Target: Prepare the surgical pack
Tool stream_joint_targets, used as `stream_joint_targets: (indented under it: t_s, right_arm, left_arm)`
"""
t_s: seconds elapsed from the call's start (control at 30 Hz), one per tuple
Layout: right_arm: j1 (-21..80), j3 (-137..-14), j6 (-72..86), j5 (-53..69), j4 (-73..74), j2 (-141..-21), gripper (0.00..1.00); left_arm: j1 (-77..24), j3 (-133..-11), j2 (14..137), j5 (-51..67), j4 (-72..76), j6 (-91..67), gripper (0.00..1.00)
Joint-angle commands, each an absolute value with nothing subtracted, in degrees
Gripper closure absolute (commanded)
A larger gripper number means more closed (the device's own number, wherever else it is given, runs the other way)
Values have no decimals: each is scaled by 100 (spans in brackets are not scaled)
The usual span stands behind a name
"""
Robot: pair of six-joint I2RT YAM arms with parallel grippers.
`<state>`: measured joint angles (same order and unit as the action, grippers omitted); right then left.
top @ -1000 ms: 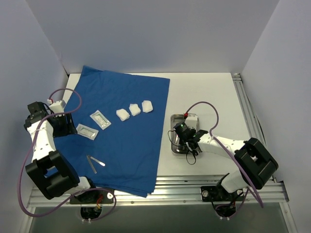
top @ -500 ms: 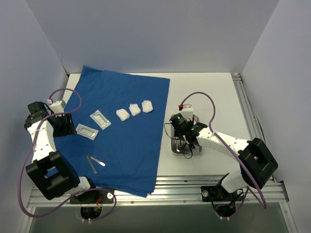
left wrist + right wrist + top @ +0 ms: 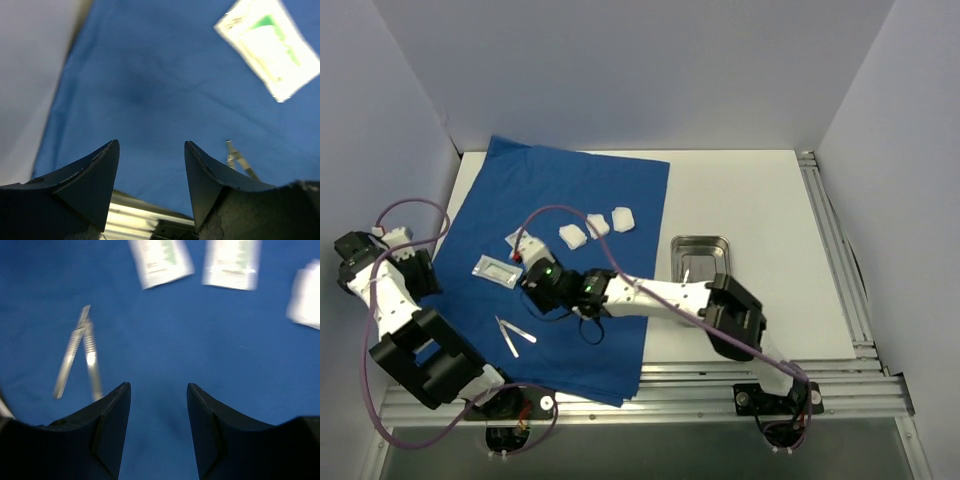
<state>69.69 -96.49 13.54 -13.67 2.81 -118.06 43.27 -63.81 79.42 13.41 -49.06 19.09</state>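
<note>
Top view: your large royal-blue cloth sheet (image 3: 590, 300) lies spread flat on the left half of the white table (image 3: 760, 190). The small shiny rectangular steel tray (image 3: 700, 262) sits on bare table just right of the cloth edge, not touching it. Three white gauze pads (image 3: 597, 226) lie in a row on the upper cloth. Two flat white packets (image 3: 497, 270) lie left of them, one partly hidden by the right wrist. The thin metal instruments (image 3: 515, 335) lie crossed on the near left of the cloth. Your right gripper (image 3: 542, 285) reaches across over the cloth, between the packets and the instruments. Your left gripper (image 3: 418, 272) sits at the cloth's left edge.

Left wrist: left gripper (image 3: 151, 145) has its fingers well apart with nothing between them and only cloth below. One packet (image 3: 270, 45) shows top right and an instrument tip (image 3: 237, 160) beside the right finger.

Right wrist (blurred): right gripper (image 3: 158, 386) has its fingers parted and holds nothing. It is above cloth, with the instruments (image 3: 80, 352) to the left, both packets (image 3: 232, 262) at the top and a gauze pad (image 3: 305, 295) at the right edge.
</note>
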Motion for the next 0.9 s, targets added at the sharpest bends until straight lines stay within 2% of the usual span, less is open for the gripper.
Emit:
stream_joint_targets:
  t_s: [0.0,0.1,0.3,0.87]
  right_arm:
    - [7268,-10474,608,-660,580,-12417,55]
    - [7444,-11292,458,-291,773,-13216,56]
    - [7638,-12155,396,-324,1019,-13964,57]
    - [7646,-12103,721,-835,1441,-14616,64]
  left_arm:
    - [4745,-6610,7998,1266,-4966,2311,36]
    - [4921,-6478,7919,1231,-4949,2469,36]
    - [5010,-5960,7507,985,-4685,2707,36]
    - [5001,-5695,7031,1432,-4720,2962,35]
